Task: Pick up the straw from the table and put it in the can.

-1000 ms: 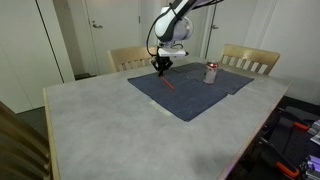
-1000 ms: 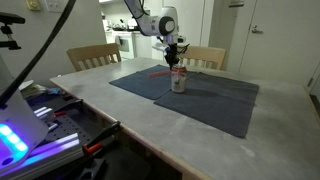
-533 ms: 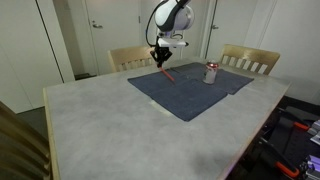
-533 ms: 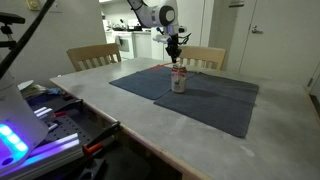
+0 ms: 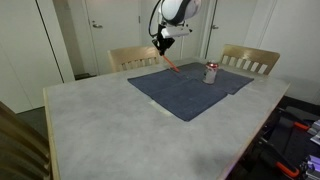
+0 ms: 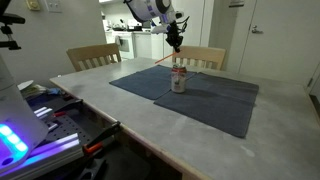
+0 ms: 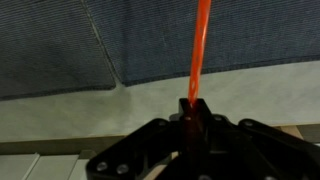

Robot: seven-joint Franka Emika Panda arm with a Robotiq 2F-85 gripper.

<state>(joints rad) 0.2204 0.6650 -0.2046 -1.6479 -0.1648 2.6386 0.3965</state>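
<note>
My gripper (image 5: 162, 43) is shut on one end of the red straw (image 5: 173, 64), which hangs slanting down from it, lifted above the dark blue mat. In the wrist view the straw (image 7: 199, 45) runs up from between the black fingers (image 7: 190, 125) over the mat and pale table. In an exterior view the gripper (image 6: 175, 44) is above and behind the silvery can (image 6: 179, 80), with the straw (image 6: 172, 60) in the air. The can (image 5: 211, 72) stands upright on the mat, to the right of the gripper. The pale grey table (image 5: 110, 130) carries the mat.
A dark blue cloth mat (image 5: 185, 92) covers the far part of the table; it also shows in an exterior view (image 6: 200, 95). Wooden chairs (image 5: 132, 57) (image 5: 248, 60) stand at the far edge. Equipment sits beside the table (image 6: 40, 120).
The gripper has risen well above the mat, carrying the straw up with it; the straw's lower end has left the cloth. The can has not moved.
</note>
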